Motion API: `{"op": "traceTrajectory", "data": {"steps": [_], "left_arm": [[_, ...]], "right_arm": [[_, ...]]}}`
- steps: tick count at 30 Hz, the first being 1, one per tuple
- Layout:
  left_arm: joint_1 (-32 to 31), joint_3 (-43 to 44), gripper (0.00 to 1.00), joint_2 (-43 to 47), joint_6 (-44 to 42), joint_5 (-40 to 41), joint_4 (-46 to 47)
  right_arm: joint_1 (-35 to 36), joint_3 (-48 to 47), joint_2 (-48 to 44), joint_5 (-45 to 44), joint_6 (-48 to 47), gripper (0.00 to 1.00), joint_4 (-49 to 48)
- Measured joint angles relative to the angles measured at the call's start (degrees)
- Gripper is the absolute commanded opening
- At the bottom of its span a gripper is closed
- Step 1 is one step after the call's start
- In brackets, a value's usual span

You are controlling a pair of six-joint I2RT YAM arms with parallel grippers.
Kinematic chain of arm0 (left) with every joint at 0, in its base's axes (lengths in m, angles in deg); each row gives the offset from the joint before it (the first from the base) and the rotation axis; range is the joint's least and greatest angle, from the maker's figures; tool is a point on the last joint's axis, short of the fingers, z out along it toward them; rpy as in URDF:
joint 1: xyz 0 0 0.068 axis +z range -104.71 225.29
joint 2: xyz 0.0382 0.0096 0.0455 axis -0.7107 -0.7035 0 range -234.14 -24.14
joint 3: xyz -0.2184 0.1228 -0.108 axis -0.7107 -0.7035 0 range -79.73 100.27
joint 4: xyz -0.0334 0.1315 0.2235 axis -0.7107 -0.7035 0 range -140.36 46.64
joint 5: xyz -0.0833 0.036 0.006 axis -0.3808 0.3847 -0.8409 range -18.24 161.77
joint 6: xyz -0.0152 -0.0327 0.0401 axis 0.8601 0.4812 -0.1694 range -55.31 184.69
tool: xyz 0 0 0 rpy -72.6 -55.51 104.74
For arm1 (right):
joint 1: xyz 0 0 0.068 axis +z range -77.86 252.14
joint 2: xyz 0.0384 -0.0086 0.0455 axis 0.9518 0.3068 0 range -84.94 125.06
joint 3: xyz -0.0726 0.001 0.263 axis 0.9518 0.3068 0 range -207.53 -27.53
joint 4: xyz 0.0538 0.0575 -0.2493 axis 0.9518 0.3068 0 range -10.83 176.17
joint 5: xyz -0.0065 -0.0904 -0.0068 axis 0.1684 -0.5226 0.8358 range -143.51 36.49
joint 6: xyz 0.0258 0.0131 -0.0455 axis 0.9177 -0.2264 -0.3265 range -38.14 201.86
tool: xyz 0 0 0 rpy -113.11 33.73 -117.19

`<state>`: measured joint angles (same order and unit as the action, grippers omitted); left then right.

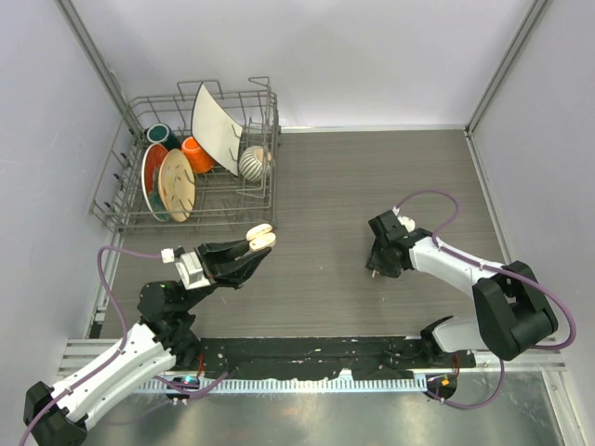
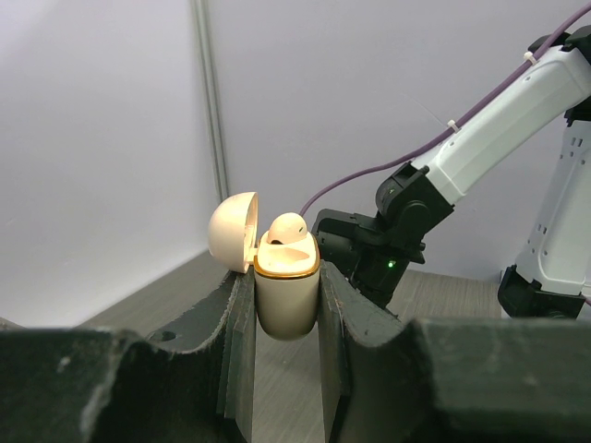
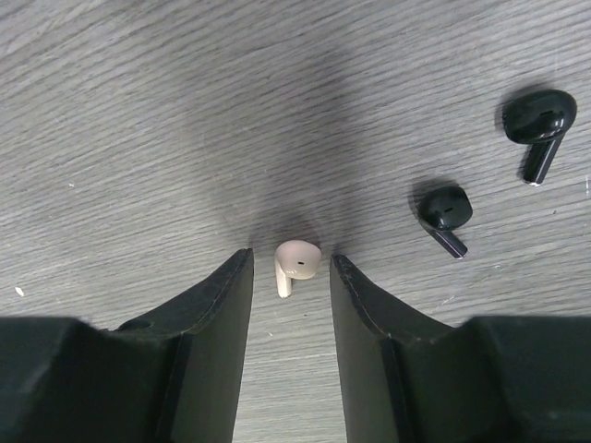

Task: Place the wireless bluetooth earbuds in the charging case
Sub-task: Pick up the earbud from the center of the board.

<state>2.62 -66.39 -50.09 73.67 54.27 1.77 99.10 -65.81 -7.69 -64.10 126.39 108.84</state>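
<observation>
My left gripper [image 2: 286, 300] is shut on a cream charging case [image 2: 287, 295] with a gold rim, held up with its lid [image 2: 231, 231] swung open to the left. One cream earbud [image 2: 288, 228] sits in the case's top. In the top view the case [image 1: 259, 237] shows at the left gripper's tips. My right gripper [image 3: 291, 263] is open, pointing down at the table, with a loose cream earbud [image 3: 295, 265] lying between its fingertips, touched by neither. Two black earbuds [image 3: 445, 215] [image 3: 539, 126] lie on the table to its right.
A wire dish rack [image 1: 191, 158] with plates, bowls and cups stands at the back left of the wood-grain table [image 1: 353, 186]. The right arm [image 1: 446, 265] reaches in from the right. A black strip runs along the near edge [image 1: 307, 358].
</observation>
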Motion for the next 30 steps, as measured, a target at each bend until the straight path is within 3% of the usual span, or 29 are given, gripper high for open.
{"op": "traceTrajectory", "data": {"steps": [17,30], "left_arm": [[0.0,0.0,0.00,0.0,0.0,0.0,-0.1],[0.0,0.0,0.00,-0.4,0.0,0.0,-0.2]], "right_arm": [[0.0,0.0,0.6,0.0,0.8,0.40,-1.3],[0.3,-0.8,1.6,-1.0,-3.7,0.40,-0.9]]}}
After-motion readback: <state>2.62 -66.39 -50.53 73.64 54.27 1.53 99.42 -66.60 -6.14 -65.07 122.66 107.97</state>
